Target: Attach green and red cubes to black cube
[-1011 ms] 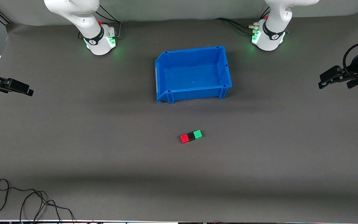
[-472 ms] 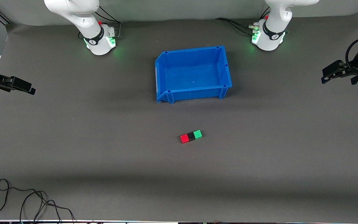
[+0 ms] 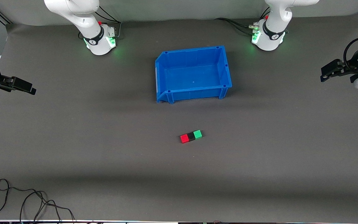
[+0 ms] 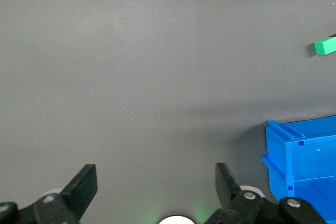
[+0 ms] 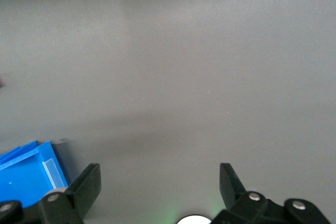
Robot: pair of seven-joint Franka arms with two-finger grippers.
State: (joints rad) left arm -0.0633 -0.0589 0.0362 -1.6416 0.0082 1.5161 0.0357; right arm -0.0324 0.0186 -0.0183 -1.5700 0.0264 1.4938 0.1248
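A red cube, a black cube and a green cube lie touching in one row on the grey table, the black one in the middle. The green cube also shows in the left wrist view. My left gripper is open and empty, up in the air over the left arm's end of the table; in its wrist view the jaws stand wide apart. My right gripper is open and empty over the right arm's end; its wrist view shows bare table between the jaws.
An empty blue bin stands farther from the front camera than the cube row, between the two arm bases. Its corner shows in the left wrist view and the right wrist view. A black cable lies at the near corner.
My left gripper has drawn back a little toward its end of the table. My right gripper has shifted only slightly. The cube row has not moved.
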